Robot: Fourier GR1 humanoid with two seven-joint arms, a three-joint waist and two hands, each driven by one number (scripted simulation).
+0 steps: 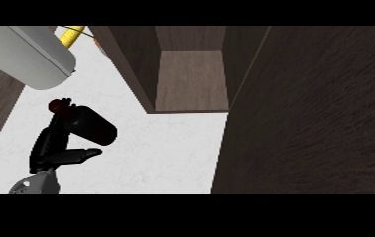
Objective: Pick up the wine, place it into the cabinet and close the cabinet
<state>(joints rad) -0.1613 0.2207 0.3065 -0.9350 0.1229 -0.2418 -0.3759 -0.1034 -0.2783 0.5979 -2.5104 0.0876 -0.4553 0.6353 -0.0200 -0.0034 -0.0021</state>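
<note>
The left hand point(57, 144) showed at about eight o'clock in the head view, its black fingers open beside the wine point(86, 124), a dark bottle with a reddish cap point(56, 106) poking out toward eleven o'clock of the hand; the thumb point(79, 154) stuck out beneath the bottle, so the hand looked to me still open rather than closed in a grip. From that steep angle I could not tell how far, if at all, the bottle stood clear of the white counter point(168, 151).

The cabinet point(190, 77) stood open at twelve o'clock, its wooden shelf bare as far as I could see, with the big dark door point(300, 122) swung out and filling the whole three o'clock side; the wine was still well apart from the opening, down and to the left of it.

So, by my reckoning, the picking up was not yet done; the placing had not begun in earnest, and the closing of the door was wholly left.

The right hand was nowhere in view (perhaps hidden beyond the door, I could not say); a pale grey appliance point(33, 57) sat at ten o'clock, with something yellow point(72, 34) just behind it.
</note>
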